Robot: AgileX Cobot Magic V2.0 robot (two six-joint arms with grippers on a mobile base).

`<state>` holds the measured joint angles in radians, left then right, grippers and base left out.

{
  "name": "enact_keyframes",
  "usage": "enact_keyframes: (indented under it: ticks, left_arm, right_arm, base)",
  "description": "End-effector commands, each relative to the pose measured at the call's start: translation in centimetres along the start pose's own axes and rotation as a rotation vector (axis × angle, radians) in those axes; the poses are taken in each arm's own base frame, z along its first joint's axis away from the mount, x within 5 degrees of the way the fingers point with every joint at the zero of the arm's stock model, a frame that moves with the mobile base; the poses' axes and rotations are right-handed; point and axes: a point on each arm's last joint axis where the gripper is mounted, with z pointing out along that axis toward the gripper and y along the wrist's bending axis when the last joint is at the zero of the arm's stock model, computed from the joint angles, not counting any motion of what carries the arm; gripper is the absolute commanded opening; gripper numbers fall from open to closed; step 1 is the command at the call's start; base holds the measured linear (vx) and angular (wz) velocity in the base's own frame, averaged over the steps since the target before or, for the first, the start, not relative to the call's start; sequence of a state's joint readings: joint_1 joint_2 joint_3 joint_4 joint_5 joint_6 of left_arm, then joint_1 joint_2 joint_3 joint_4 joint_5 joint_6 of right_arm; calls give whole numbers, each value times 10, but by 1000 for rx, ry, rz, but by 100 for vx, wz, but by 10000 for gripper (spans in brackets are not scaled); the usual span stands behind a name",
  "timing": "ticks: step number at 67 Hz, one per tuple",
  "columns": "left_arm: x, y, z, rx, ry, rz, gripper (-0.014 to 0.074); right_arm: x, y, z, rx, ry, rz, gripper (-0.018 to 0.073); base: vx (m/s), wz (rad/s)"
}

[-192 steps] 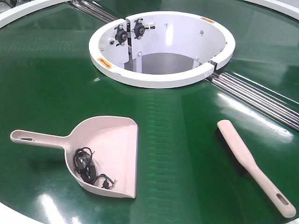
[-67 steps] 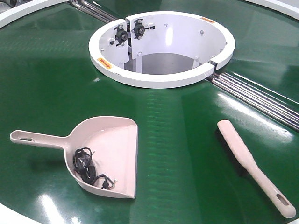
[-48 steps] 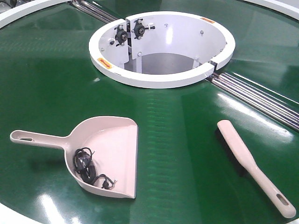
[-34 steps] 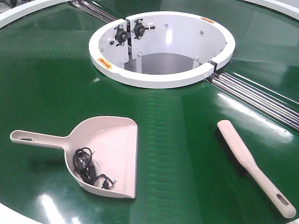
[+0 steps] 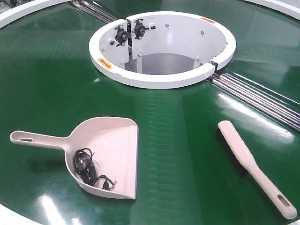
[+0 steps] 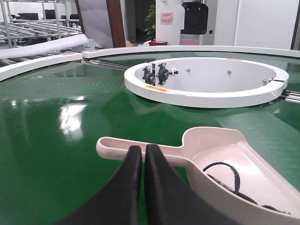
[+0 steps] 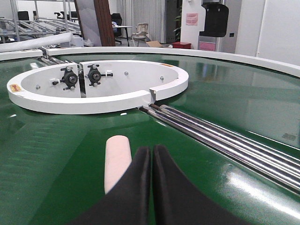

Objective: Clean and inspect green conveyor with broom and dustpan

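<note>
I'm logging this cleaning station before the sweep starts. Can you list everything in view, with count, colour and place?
Conveyor: one, dark green, under everything.
Ring housing: one, white, far centre.
Rollers: a row, silver, right of the housing.
Dustpan: one, pale pink-beige, near left on the belt.
Tangled cable: one, black, inside the dustpan.
Broom: one, pale pink-beige with black bristles, near right.
Left gripper: black, shut, by the dustpan handle.
Right gripper: black, shut, by the broom tip.

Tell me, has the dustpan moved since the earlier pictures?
No. The dustpan lies in the same spot below the white ring housing, handle pointing left, with black debris inside.
</note>
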<state>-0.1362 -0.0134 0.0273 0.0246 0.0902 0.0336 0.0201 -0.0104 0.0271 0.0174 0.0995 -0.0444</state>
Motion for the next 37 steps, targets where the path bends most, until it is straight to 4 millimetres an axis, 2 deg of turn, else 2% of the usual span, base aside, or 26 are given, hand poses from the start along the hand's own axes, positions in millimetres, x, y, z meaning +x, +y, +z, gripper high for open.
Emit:
enact_keyframes:
  ticks: [1,37]
  left_arm:
    - [3,0,0,-2,-60,-13,-8]
    - [3,0,0,-2,-60,-13,-8]
  right_arm:
    - [0,0,0,7,-63,-10,-9]
    - [0,0,0,7,-64,-10,-9]
  base:
    - [0,0]
    - [0,0]
